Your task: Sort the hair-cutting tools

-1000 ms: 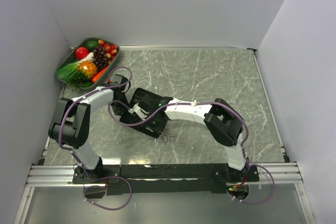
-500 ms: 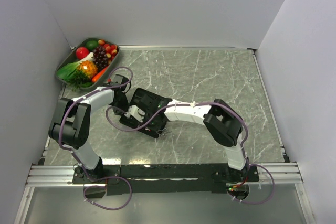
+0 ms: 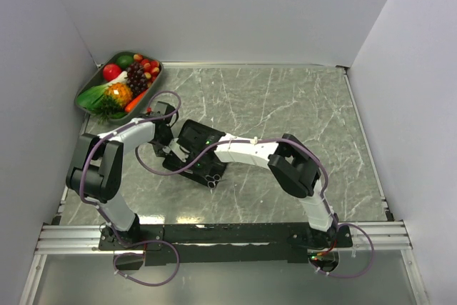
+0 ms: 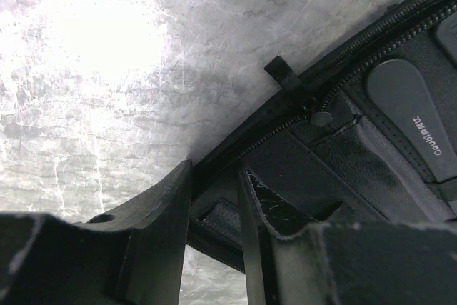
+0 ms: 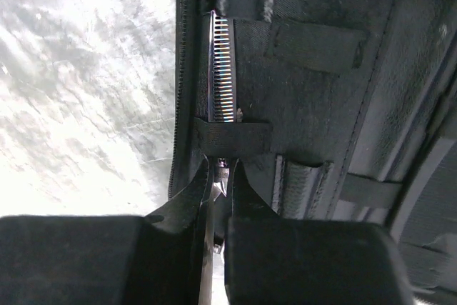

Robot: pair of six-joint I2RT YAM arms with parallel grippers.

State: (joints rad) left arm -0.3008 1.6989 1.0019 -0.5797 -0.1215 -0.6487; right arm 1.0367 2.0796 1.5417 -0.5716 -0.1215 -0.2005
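The black fabric pouch lies open left of the table's middle. One pair of silver scissors with a toothed blade is tucked under an elastic strap inside the pouch. My right gripper is shut on it just below the strap. In the top view the scissors' ring handles stick out at the pouch's near edge, under my right gripper. My left gripper is closed over the pouch's zipped edge, one finger on each side. A slim black bar with white lettering sits in a pocket.
A grey tray heaped with toy fruit and vegetables stands at the back left corner. White walls close in the marble table on three sides. Both arms cross over the table's left half, with their purple cables looping there.
My right arm has swung left, carrying the scissors from beside the pouch's near right corner into it and under the strap. The pouch stayed where it was. The left gripper kept its hold.
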